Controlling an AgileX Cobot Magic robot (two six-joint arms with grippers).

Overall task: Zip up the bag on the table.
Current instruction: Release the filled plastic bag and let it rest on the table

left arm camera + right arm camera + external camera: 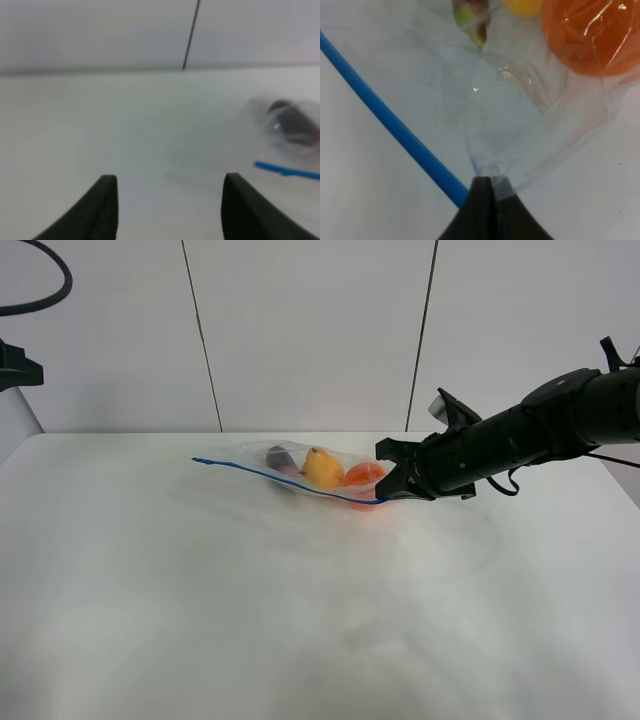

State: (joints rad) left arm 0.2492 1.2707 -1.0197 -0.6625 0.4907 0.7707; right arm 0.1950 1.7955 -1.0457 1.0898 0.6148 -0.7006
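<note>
Right arm reaches in low from the right, stretched nearly level over the table [200, 620]. Right gripper [385, 492] is pinched tight on the bag [300, 465] at its right corner, beside the blue zipper strip [395, 130]. Bag lies at far centre of the table. Left gripper [170, 200] hovers over bare tabletop, jaws wide apart and holding nothing, clear of the bag.

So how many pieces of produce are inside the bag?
3 in the bag: orange nearest the right gripper, yellow fruit beside it, eggplant farthest; others may be hidden.
</note>
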